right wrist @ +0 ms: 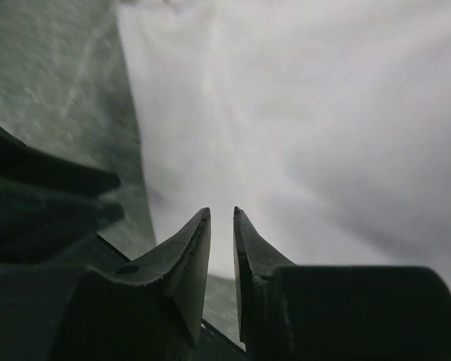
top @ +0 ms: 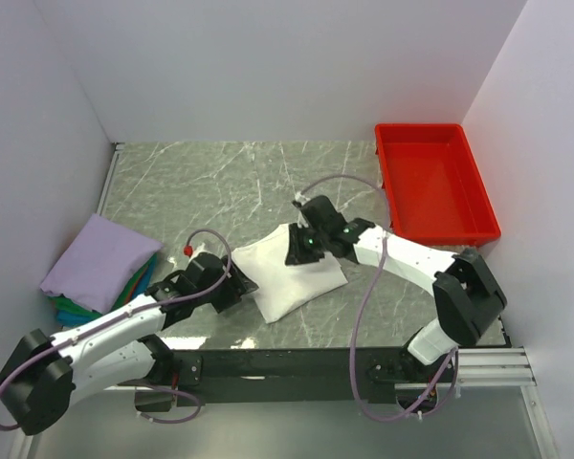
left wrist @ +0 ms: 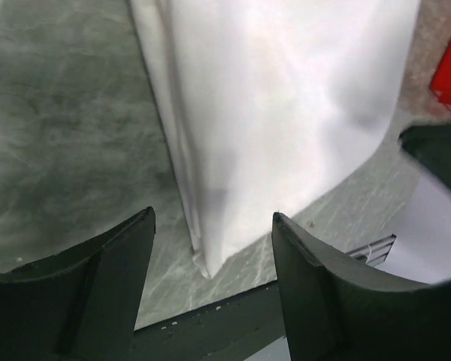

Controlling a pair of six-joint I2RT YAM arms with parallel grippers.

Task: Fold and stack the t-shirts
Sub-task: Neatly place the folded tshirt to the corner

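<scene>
The white t-shirt [top: 292, 273] lies folded in the middle of the table, and its red print is hidden. My left gripper [top: 239, 285] is open at the shirt's near-left corner. In the left wrist view that corner [left wrist: 210, 248] sits between the spread fingers [left wrist: 113, 271], untouched. My right gripper [top: 301, 251] is over the shirt's far part. In the right wrist view its jaws are almost together with a thin gap, holding nothing, above the white cloth [right wrist: 308, 113]. A folded lavender shirt [top: 100, 256] tops green and blue ones [top: 72, 311] at the left.
A red plastic tray [top: 435, 182] stands at the back right against the wall. White walls close the table on three sides. The dark front rail [left wrist: 210, 323] runs just below the shirt's corner.
</scene>
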